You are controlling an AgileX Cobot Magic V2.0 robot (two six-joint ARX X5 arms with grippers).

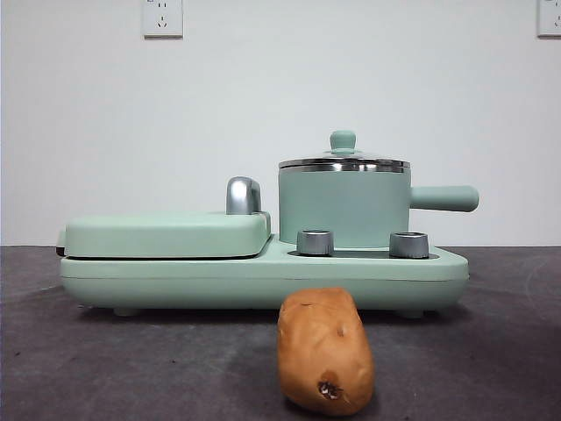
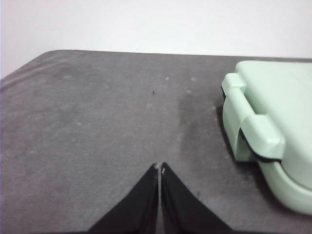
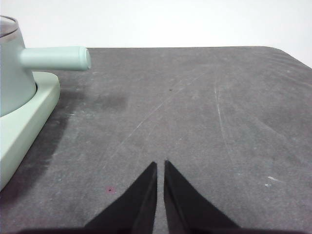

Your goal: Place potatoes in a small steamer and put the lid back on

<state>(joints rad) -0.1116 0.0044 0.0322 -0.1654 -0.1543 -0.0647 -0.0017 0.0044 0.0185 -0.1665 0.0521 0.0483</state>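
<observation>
One potato (image 1: 325,351), one steamer (image 1: 344,206), one lid (image 1: 344,161)

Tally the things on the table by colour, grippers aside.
Mint green: 4, namely the cooker base, griddle cover, small steamer and the lid, whose knob is green.
Orange-brown: 1, the potato.
Total: 5.

On the desk (image 1: 105,368) stands the cooker base (image 1: 263,276). The small steamer (image 1: 344,206) sits on it at 3 o'clock, lid (image 1: 344,160) on top, handle pointing to 3; the griddle plate (image 1: 166,235) lies at 9. The potato (image 1: 324,351) lies at 6, before the base.
</observation>
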